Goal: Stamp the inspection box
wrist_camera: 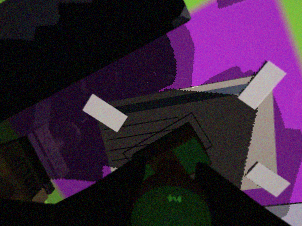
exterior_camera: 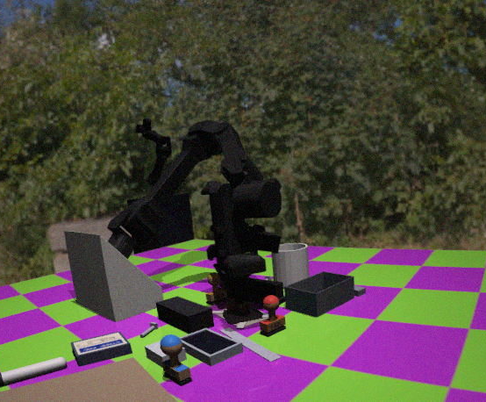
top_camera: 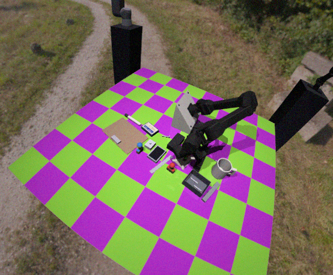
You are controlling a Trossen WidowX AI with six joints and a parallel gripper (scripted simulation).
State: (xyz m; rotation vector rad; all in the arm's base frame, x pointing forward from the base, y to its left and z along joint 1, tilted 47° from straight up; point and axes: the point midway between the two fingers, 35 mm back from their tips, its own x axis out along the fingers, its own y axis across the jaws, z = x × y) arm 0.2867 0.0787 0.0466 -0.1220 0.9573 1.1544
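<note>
Hand: I have the hand [top_camera: 190, 155] [exterior_camera: 240, 310] [wrist_camera: 170, 167] pinching the green-marked stamp [wrist_camera: 172, 208], probably PASS.
Card: the taped card [top_camera: 178, 164] [exterior_camera: 251, 324] [wrist_camera: 225, 133] lies below, stamp base over the printed box [wrist_camera: 202, 131]; contact I can't tell.
Ink pad: open, nearer and left in my exterior view [top_camera: 157, 154] [exterior_camera: 212, 341]; inking presumably done.
Red stamp: standing right of the card [top_camera: 171, 168] [exterior_camera: 272, 326].
Progress: pickup done; no print visible.
Left: likely press or lift, then return it to the table [top_camera: 109, 183] [exterior_camera: 396, 347].
</note>
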